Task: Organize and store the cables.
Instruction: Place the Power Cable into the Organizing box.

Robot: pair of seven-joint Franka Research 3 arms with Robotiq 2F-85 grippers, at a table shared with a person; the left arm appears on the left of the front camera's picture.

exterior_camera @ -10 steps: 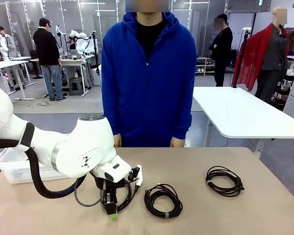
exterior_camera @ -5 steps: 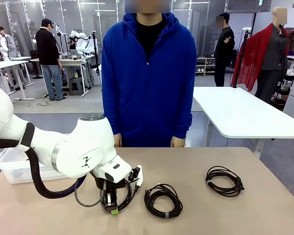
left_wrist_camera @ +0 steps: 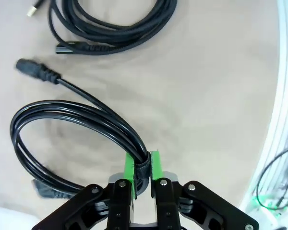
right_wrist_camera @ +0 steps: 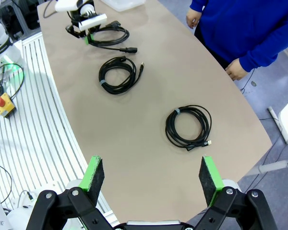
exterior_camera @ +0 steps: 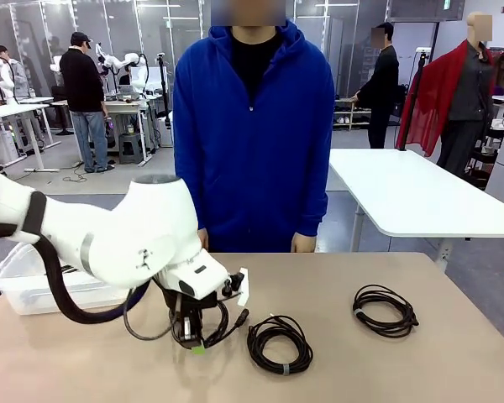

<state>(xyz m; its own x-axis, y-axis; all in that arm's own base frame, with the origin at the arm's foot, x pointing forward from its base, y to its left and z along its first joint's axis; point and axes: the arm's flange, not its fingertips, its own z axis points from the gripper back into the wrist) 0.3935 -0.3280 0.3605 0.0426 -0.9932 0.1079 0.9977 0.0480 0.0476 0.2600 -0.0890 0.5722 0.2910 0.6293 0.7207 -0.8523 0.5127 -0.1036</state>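
We see the left gripper [left_wrist_camera: 142, 165] pointing down at the worktop [exterior_camera: 454, 361]. Its green-padded fingers [left_wrist_camera: 129, 165] are pressed onto the near cable [left_wrist_camera: 62, 108], pinching it right where a black band wraps the strands together. The rest of that coil fans out from the fingertips as a loose oval of smooth, glossy black cord. A moulded plug [left_wrist_camera: 36, 72] with a ribbed collar lies just beyond it. Just past the plug lies the middle cable [exterior_camera: 277, 344], a rounder coil with a matte, braided look, a small pale tie and a thin metal plug tip. The far cable [exterior_camera: 385, 311] sits well apart towards the right arm's side, also a round black coil on the plain tan surface. The right gripper [right_wrist_camera: 151, 167] hangs high above the worktop, its fingers spread wide with nothing between them. A translucent plastic bin [exterior_camera: 17, 281] stands at the worktop's left end.
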